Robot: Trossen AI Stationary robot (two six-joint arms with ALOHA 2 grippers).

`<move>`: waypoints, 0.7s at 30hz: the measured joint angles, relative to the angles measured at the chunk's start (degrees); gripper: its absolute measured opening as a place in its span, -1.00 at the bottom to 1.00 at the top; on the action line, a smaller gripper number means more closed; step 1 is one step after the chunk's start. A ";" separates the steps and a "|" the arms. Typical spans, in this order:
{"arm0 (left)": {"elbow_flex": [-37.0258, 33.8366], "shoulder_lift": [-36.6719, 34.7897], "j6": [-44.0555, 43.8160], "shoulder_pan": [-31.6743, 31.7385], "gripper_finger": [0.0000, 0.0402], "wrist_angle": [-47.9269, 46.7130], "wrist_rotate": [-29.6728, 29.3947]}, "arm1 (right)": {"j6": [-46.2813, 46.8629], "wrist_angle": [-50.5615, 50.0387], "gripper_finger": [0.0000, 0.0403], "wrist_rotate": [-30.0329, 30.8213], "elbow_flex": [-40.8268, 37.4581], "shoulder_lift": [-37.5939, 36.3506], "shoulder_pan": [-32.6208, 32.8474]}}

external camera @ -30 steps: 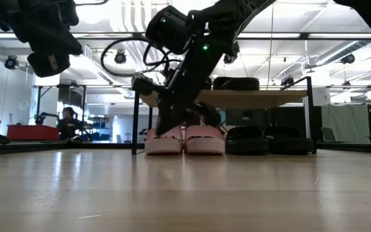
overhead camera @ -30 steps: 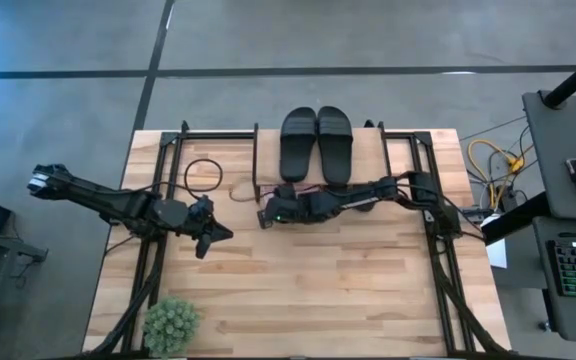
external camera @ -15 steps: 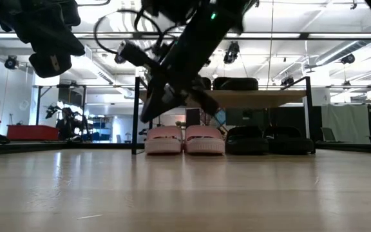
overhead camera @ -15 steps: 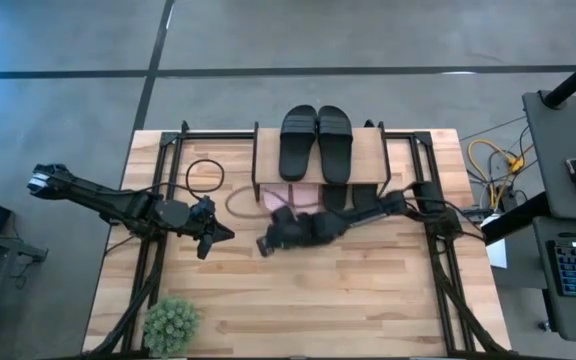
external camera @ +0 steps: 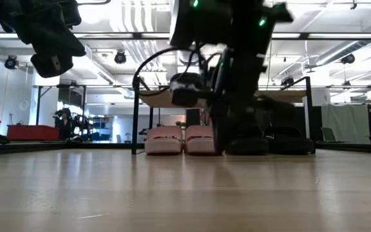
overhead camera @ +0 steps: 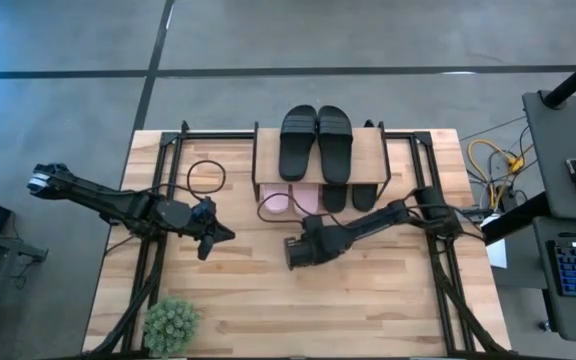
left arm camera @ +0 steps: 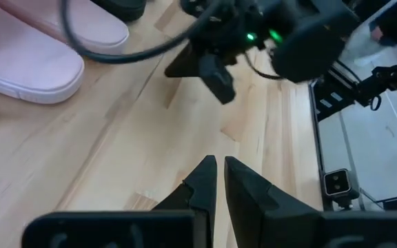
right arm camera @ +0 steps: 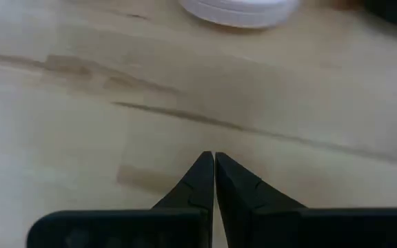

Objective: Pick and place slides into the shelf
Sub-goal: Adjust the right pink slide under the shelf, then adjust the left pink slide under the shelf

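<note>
Wood grain of the table fills the space right under the right gripper, whose two dark fingers are pressed together at the tips with nothing between them. From above, this right gripper hangs over bare boards near the middle of the table, with its arm reaching back to the right edge. Just ahead of its fingertips lies the rounded front of a pale pink slide. In the high view the pink slides peek out from under the shelf, just past the gripper. In the low view the pair of pink slides sits side by side on the table under the shelf's top board, between the thin black legs, and black slides sit next to them on the right of that picture. On top of the shelf board, farther from the gripper, two more black slides lie side by side. The left gripper waits off to the side of the right one, over the left part of the table, well apart from the shelf. Its fingers are nearly closed, with only a thin gap, and they hold nothing. A small green plant stands at the near left corner of the table, far from both grippers.
</note>
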 joint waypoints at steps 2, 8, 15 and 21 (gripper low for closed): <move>0.00 0.05 0.07 0.01 -0.92 -0.23 0.03 | -4.15 3.28 -0.96 -0.91 -1.26 0.00 -1.84; 0.00 -0.02 -0.18 0.01 -0.92 -0.11 0.04 | -10.13 5.27 -0.96 0.52 -1.97 0.00 -7.84; 0.00 0.09 -0.23 0.00 -0.92 -0.17 0.06 | -19.06 10.57 -0.96 0.63 -1.12 0.00 -12.46; 0.00 0.09 -0.24 -0.01 -0.92 -0.16 0.04 | -22.98 12.01 -0.96 -3.79 0.54 0.00 -11.35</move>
